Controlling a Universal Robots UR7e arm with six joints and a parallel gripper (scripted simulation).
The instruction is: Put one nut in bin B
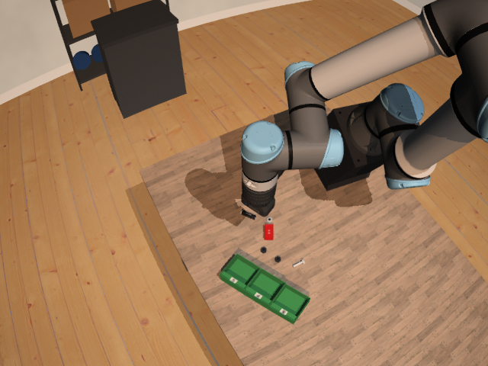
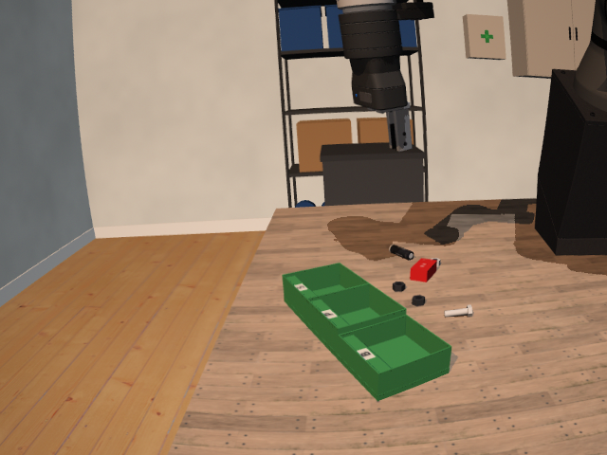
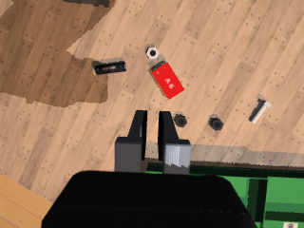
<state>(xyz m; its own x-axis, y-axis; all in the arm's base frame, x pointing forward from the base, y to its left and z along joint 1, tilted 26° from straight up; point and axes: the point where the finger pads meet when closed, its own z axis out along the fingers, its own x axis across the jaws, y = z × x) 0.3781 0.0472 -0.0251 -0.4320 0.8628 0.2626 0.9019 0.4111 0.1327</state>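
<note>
Two dark hex nuts lie apart on the table: one nut [image 1: 263,249] [image 2: 398,286] [image 3: 180,121] near the red block, the other nut [image 1: 277,258] [image 2: 417,300] [image 3: 216,123] nearer the bolt. A light ring-shaped piece [image 1: 269,219] [image 2: 438,262] [image 3: 152,52], which looks like a nut, lies at the red block's end. Bin B [image 1: 290,300] [image 2: 401,346], an end compartment of the green bin row, shows nothing inside. My gripper [image 2: 399,148] [image 3: 152,125] is narrowly open, with nothing between its fingertips, high above the table. Its fingertips are hidden in the top view.
A red block [image 1: 268,232] [image 2: 423,269] [image 3: 168,81], a black cylinder [image 1: 248,213] [image 2: 401,251] [image 3: 109,67] and a silver bolt [image 1: 298,262] [image 2: 458,312] [image 3: 259,110] lie on the table. The other two green compartments, marked S [image 2: 333,288] and P [image 2: 359,316], show nothing inside.
</note>
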